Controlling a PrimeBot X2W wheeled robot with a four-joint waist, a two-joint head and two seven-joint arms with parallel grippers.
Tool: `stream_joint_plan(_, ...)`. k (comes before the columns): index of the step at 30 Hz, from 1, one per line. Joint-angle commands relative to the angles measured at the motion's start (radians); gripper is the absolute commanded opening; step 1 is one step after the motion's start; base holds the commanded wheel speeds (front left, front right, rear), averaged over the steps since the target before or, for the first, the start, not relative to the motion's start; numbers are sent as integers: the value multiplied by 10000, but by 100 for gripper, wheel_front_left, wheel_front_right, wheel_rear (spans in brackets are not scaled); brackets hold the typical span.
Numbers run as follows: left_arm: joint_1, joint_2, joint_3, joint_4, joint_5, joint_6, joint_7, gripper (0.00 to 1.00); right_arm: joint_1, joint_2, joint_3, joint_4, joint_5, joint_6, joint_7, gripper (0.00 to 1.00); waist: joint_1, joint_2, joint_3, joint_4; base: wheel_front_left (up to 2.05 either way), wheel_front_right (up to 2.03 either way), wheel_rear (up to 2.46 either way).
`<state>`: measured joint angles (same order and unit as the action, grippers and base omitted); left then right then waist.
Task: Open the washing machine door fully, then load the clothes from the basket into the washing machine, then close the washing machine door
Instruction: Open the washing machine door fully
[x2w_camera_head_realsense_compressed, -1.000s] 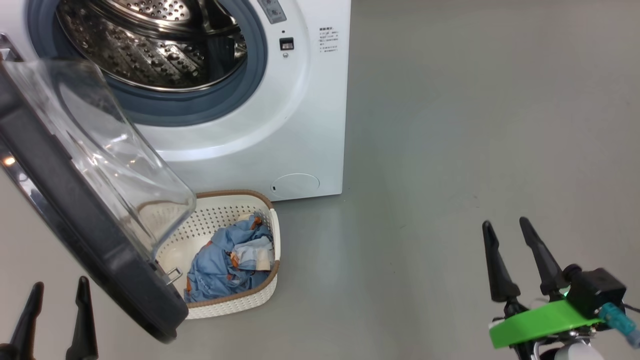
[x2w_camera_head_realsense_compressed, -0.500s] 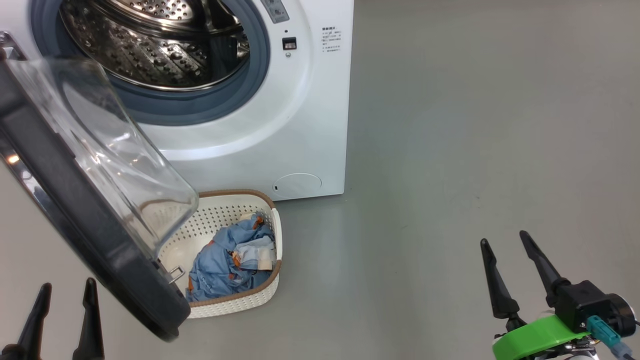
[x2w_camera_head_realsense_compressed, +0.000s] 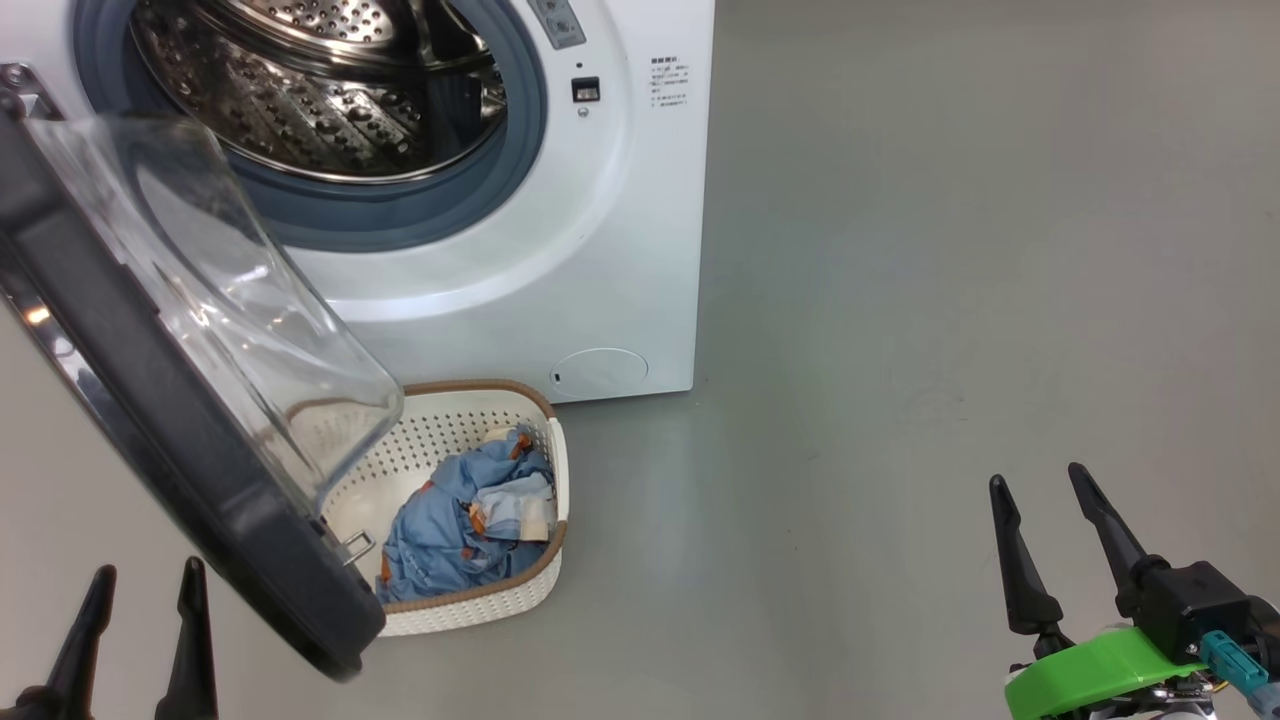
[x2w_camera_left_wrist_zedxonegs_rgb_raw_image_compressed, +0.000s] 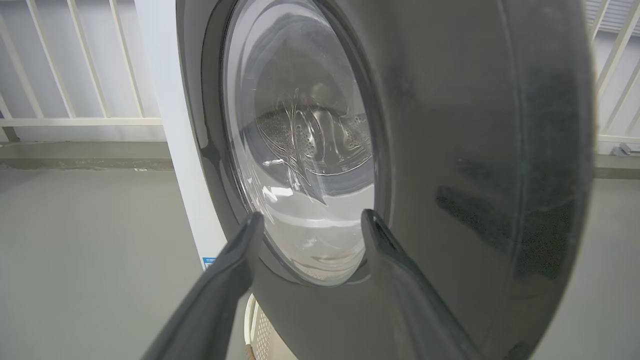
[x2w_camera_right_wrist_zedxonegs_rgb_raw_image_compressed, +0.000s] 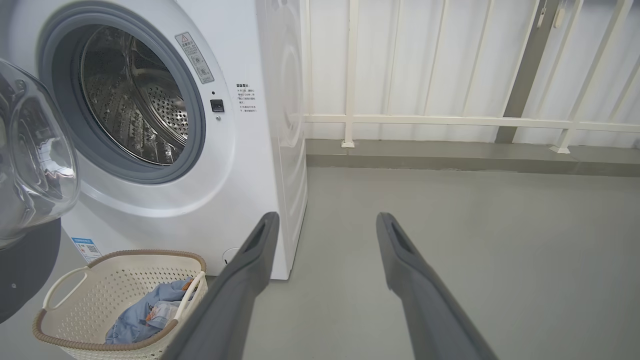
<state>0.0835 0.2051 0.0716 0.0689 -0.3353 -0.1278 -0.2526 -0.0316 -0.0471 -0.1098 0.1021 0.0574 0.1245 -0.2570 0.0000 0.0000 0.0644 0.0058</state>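
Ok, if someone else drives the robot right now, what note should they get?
Left claw: open, empty, facing the outside of the washing machine door.
Right claw: open, empty, above bare floor.
Door: swung open, overhanging part of the basket.
Clothes: in the basket, in front of the washing machine.
Done: door opened.
Left: load clothes, close door.

You get bright, even light, faint soft shadows on the floor (x2w_camera_head_realsense_compressed: 900, 300), pale reflections streaking the washing machine door (x2w_camera_head_realsense_compressed: 200, 330) glass, your wrist views slanting the railing (x2w_camera_right_wrist_zedxonegs_rgb_raw_image_compressed: 450, 121) at their edges, head view sharp.
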Motion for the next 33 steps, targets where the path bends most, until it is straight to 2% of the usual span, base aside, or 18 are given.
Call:
stream_joint_plan(1,-145,270,326,-186,97,-29,-92,100,-278,-32,199,-170,76,62,-47,100,0,0,3,11,0,0,0)
stream_joint_plan(8,-143,293,262,-142,104,-29,-92,100,-348,-32,297,-10,243,62,-47,100,0,0,-14,35,0,0,0)
stream_joint_plan(9,-139,302,230,-121,97,-29,-92,46,-354,-32,305,8,256,62,-47,100,0,0,-18,37,0,0,0)
stream_joint_plan(10,-139,311,205,-102,91,-29,-92,0,-355,-32,307,23,267,62,-47,100,0,0,-26,39,0,0,0)
stream_joint_plan(14,-144,322,173,-79,-17,-29,-92,0,-332,-32,287,61,295,62,-47,100,0,0,-47,43,0,0,0)
stream_joint_plan(19,-302,264,621,-527,-85,-29,-92,0,-299,-32,238,76,278,62,-47,100,0,0,-60,64,0,0,0)
stream_joint_plan(26,-923,42,1933,-2989,-65,-29,-92,0,-287,-32,211,51,278,62,-47,100,0,0,-46,102,0,0,0)
stream_joint_plan(33,-1388,276,1497,-5344,-5,-29,-92,0,-297,-32,243,67,281,62,-47,100,0,0,-27,112,0,0,0)
